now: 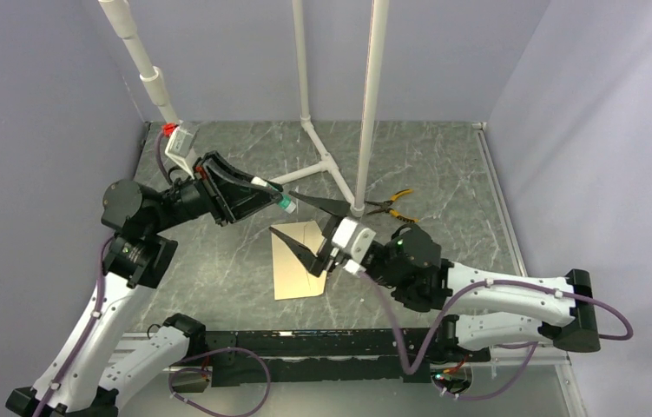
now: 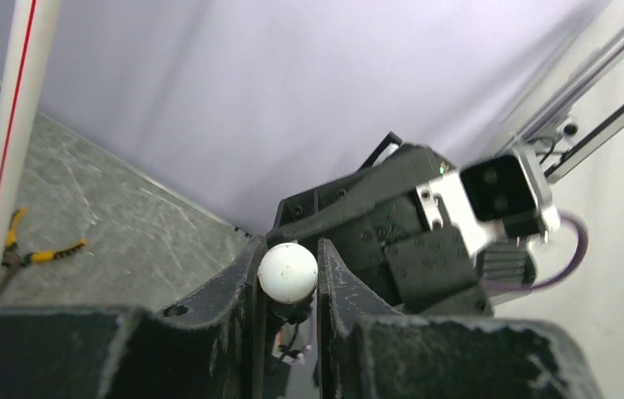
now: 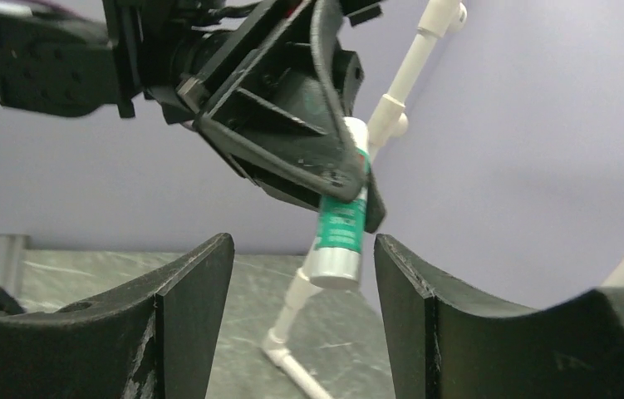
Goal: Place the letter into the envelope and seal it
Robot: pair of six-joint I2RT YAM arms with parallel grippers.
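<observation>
The tan envelope (image 1: 294,276) lies flat on the marble table in the top view, partly under my right gripper. No grid-lined letter shows in any view. My left gripper (image 1: 277,201) is shut on a glue stick (image 1: 286,206), white with a green label, held in the air above the envelope's far end. The stick's round white end shows between the left fingers (image 2: 287,273). My right gripper (image 1: 283,214) is open, and the stick's lower end (image 3: 340,237) hangs in front of it, just beyond its fingertips (image 3: 208,266) and nearer the right one.
Yellow-handled pliers (image 1: 394,203) lie to the right of the white pipe stand (image 1: 364,113), also in the left wrist view (image 2: 38,252). The stand's foot (image 3: 292,316) lies behind the glue stick. Purple walls close in three sides.
</observation>
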